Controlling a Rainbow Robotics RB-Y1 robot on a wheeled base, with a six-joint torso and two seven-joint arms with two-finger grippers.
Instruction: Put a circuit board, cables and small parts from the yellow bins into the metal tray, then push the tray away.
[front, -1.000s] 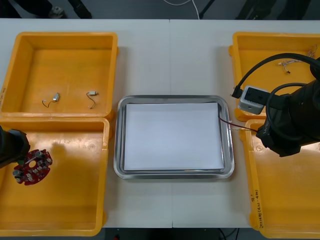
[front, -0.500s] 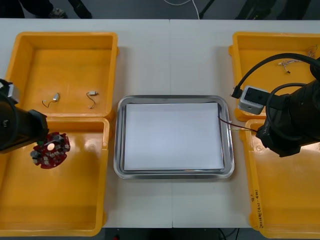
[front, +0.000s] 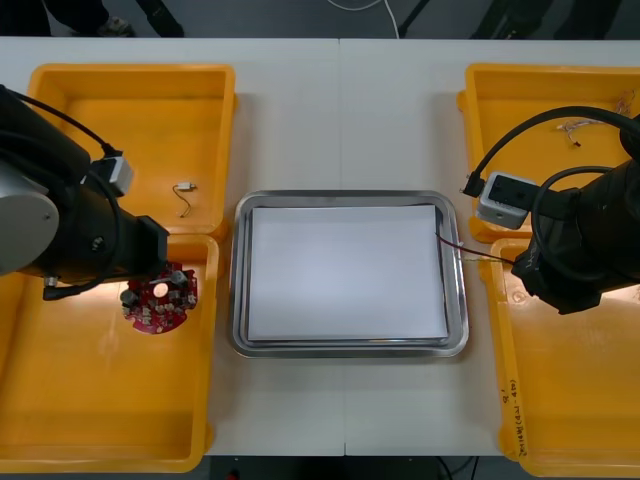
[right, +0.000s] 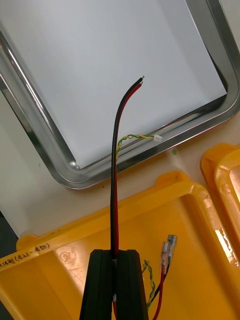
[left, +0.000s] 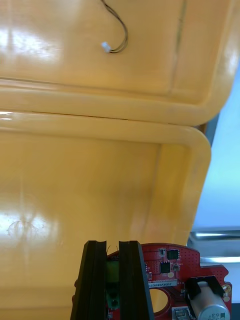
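My left gripper (left: 113, 245) is shut on a round red circuit board (left: 170, 267), held over the right part of the near left yellow bin (front: 100, 420). The circuit board (front: 160, 297) hangs close to the metal tray (front: 240, 300), which is white inside. At the tray's right side, my right gripper (right: 115, 254) is shut on a red and black cable (right: 116, 165). The cable's free tip lies over the white tray floor, and a thin yellow-green strand with a white plug branches off it. The same cable (front: 470, 252) crosses the tray's right rim.
A small metal part (front: 184, 190) lies in the far left bin (front: 130, 75). More cables (front: 580, 128) lie in the far right bin. The held cable's other end, with connectors (right: 165, 255), hangs over the near right bin (front: 570, 400). Bare table runs beyond and in front of the tray.
My left arm has carried the circuit board rightward, from the bin's left end to beside the tray, and now covers one small part. The right arm has not moved.
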